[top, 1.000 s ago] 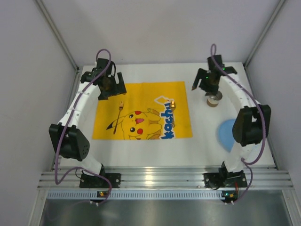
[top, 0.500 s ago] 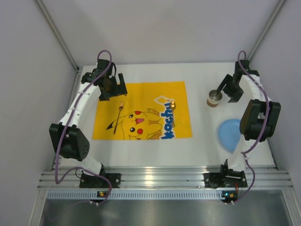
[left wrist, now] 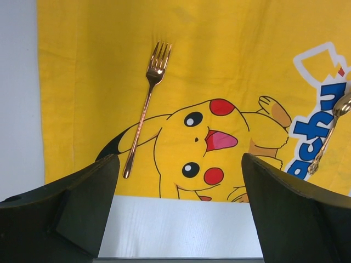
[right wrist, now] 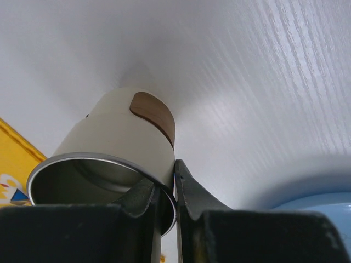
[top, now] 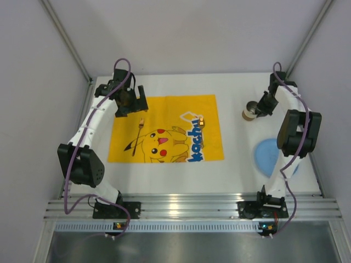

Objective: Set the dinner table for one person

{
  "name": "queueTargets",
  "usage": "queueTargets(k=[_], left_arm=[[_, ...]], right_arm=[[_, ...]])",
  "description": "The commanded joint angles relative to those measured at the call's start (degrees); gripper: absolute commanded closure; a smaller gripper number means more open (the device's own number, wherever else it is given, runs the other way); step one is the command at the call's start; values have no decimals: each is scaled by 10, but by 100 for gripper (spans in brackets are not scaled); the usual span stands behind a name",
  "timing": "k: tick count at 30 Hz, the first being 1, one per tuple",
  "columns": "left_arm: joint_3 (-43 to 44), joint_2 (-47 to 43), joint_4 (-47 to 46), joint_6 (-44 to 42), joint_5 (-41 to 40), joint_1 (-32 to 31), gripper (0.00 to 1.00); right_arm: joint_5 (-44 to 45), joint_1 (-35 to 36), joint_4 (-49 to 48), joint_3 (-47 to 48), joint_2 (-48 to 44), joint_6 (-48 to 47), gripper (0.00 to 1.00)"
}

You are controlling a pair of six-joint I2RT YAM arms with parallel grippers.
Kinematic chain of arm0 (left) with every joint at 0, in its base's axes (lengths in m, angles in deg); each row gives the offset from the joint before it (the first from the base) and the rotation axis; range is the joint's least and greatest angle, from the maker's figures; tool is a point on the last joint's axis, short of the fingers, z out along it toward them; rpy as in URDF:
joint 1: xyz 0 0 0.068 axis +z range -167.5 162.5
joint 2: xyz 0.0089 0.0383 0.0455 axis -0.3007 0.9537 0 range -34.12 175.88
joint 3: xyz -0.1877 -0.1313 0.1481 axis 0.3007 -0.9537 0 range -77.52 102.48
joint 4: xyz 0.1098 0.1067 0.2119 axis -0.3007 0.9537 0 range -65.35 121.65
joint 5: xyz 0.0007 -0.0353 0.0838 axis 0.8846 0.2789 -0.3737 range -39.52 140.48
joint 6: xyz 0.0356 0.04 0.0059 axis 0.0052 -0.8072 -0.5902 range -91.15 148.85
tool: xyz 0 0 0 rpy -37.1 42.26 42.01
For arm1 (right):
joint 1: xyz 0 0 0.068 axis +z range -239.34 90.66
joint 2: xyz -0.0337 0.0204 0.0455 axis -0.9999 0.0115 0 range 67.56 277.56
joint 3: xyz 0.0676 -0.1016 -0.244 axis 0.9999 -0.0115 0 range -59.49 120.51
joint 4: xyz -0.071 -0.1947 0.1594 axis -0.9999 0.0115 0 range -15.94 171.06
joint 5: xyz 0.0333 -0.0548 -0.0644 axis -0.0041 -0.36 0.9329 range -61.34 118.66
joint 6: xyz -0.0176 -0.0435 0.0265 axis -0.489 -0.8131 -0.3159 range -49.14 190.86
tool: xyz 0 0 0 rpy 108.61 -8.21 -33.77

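Pinch by the right gripper [right wrist: 172,183] on the rim wall of a cream cylindrical cup with a metal lining and a brown oval patch [right wrist: 112,137]: one finger inside the mouth, the other outside, pressed close with only the wall between. Cup at the far right of the large flat matte white dinner table [top: 175,170], just beyond a round light-blue plate [top: 266,156] and apart from it. Contact of the cup's base with the table not clear from either view. Plate near the table's right edge, partly behind the right arm's elbow in the overhead view, with a sliver of it at the lower right corner of the right wrist view.

Left of centre on the table, a yellow rectangular cloth mat printed with Pikachu [top: 164,109], lying flat. On the mat's left part, a slim copper-coloured metal fork [left wrist: 143,118], tines toward the far edge, handle slanting toward the near left. On the mat's right part, beside the blue lettering, a small gold-coloured spoon [left wrist: 328,134], well apart from the fork.

Above the mat's far-left corner, the left gripper [left wrist: 178,219], fingers spread wide with nothing between them. Fork visible through the gap, lower down on the mat, untouched.
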Motion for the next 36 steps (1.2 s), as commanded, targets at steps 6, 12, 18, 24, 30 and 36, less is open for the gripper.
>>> queueTargets(k=[6, 12, 18, 24, 30, 36], left_arm=[[-7, -20, -18, -1, 0, 3, 2], [-13, -24, -21, 3, 2, 3, 2], [-23, -36, -21, 3, -3, 3, 2], [-31, -45, -21, 2, -6, 4, 2], [-26, -35, -27, -1, 1, 4, 2], [-19, -24, -31, -7, 14, 4, 2]], right_arm=[[-15, 109, 27, 134, -35, 31, 100], [-5, 199, 55, 241, 65, 49, 100], [0, 240, 110, 392, 185, 65, 100], [7, 264, 115, 399, 218, 78, 87], [-3, 277, 102, 398, 214, 73, 54], [15, 240, 95, 375, 133, 58, 30]])
